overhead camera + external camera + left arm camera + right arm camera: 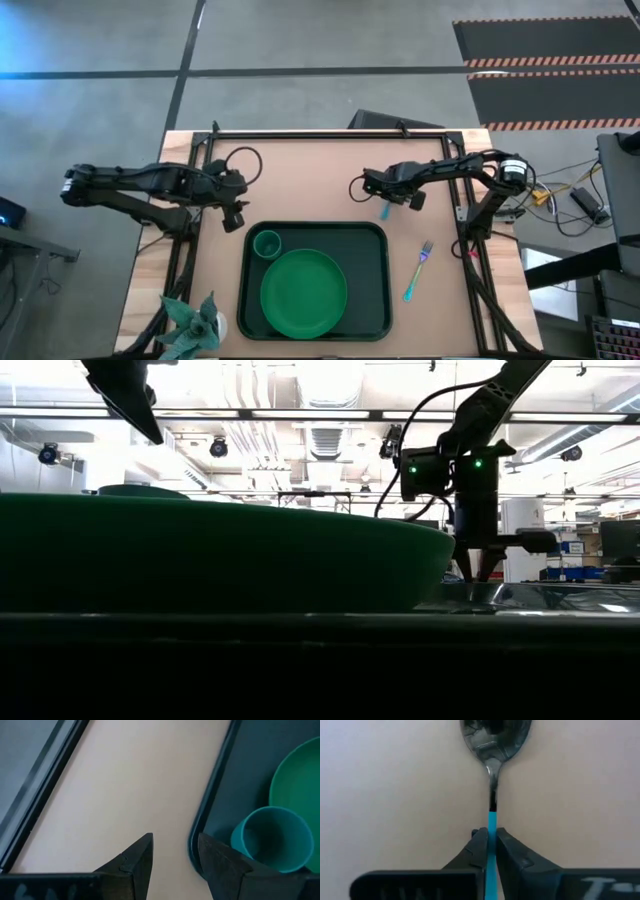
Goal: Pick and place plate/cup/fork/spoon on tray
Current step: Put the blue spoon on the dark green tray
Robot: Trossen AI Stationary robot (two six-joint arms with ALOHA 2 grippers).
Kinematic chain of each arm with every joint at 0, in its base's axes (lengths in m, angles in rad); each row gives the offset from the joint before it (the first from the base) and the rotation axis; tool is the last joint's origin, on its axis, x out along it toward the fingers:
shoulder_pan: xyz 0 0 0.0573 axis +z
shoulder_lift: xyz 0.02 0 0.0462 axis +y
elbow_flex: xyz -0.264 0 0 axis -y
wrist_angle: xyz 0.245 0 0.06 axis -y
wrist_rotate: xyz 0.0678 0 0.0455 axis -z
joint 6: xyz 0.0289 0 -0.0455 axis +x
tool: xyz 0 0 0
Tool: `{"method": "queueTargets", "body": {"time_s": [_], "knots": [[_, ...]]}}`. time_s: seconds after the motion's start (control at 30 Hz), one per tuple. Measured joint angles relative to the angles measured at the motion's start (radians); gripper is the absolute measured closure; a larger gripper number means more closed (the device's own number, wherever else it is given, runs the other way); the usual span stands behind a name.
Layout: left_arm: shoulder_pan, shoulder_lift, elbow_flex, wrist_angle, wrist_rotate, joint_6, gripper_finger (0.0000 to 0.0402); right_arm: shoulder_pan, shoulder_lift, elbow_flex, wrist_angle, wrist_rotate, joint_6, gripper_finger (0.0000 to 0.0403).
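The dark green tray [345,238] lies at the table's near middle. On it rest the round green plate [303,293] and, at its far left corner, the small cup [266,244], upright. The fork [418,270] lies flat on the table right of the tray. Beyond the tray's far right corner lies the spoon [495,737], with my right gripper [491,837] shut on its blue handle. My left gripper [175,855] hangs open above the bare table, just left of the tray's far left corner and the cup [272,837]. My right gripper pinches the spoon's light blue handle [492,820] between its two fingers, close to where the handle joins the metal neck. The fingers come steeply from above [477,570], one on each side of the handle. The spoon lies flat on the table, its bowl up.
A potted plant [195,322] stands at the table's near left corner. A dark frame runs along the table's left, far and right edges [330,133]. Bare tabletop lies between the tray and the right frame, around the fork.
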Motion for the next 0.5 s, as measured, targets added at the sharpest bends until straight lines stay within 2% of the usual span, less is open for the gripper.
{"method": "queueTargets", "body": {"time_s": [0.27,0.37,0.5], "knots": [[0.0,-0.002,0.0,0.011,0.005,-0.003,0.0261,0.0,-0.026,0.001,-0.007,0.004,-0.117,0.0393],[0.0,-0.002,0.0,0.012,0.005,-0.006,0.0261,0.0,-0.079,0.001,-0.009,0.005,-0.141,0.0393],[0.0,-0.003,0.0,0.012,0.006,-0.026,0.0261,-0.001,-0.174,0.015,-0.053,0.058,-0.157,0.0394]]}}
